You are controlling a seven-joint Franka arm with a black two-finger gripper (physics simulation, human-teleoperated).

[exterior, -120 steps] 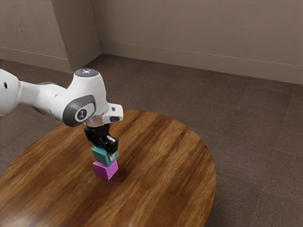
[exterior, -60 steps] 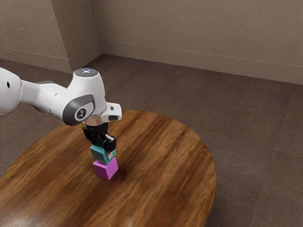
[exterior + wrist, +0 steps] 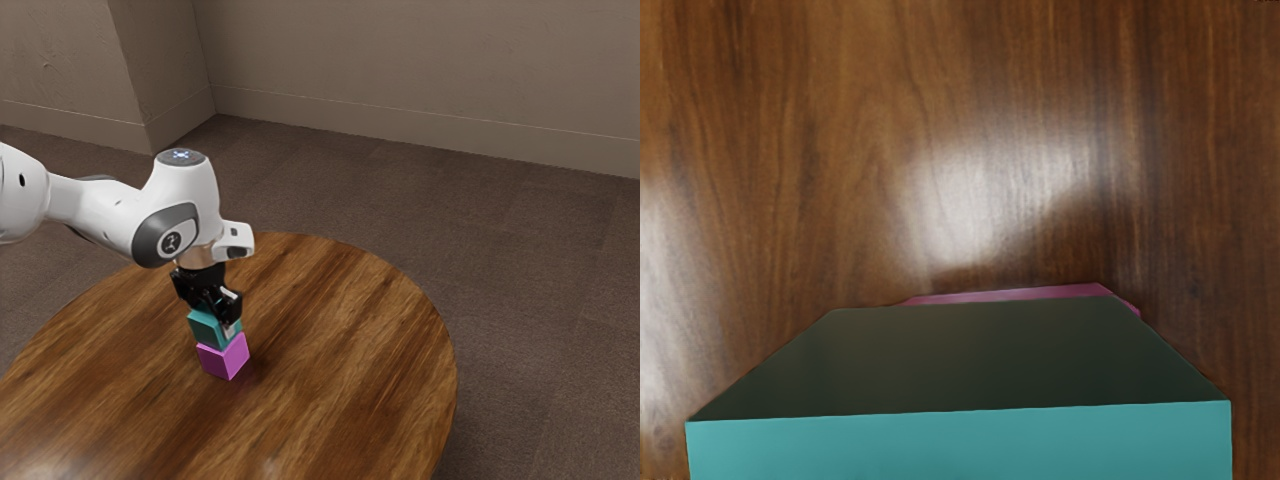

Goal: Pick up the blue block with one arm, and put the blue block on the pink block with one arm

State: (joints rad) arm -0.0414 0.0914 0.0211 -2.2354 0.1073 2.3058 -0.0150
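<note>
Brown carpet surrounds the round wooden worktop (image 3: 340, 330). Over its nine o'clock half, the black two-finger end effector (image 3: 215, 312) pinches the small teal-blue block (image 3: 209, 329) from two sides. That block rests on the magenta-pink block (image 3: 224, 357) at its six o'clock, apparently to steady the stack before release. In the wrist view the blue block (image 3: 960, 440) hides most of the pink block (image 3: 1020, 294).

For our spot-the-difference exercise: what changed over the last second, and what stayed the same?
The jaws, shut on the blue block, carried it slightly toward the exterior view's left, over the pink block. Nothing was let go. The pink block and the table stayed put.
</note>
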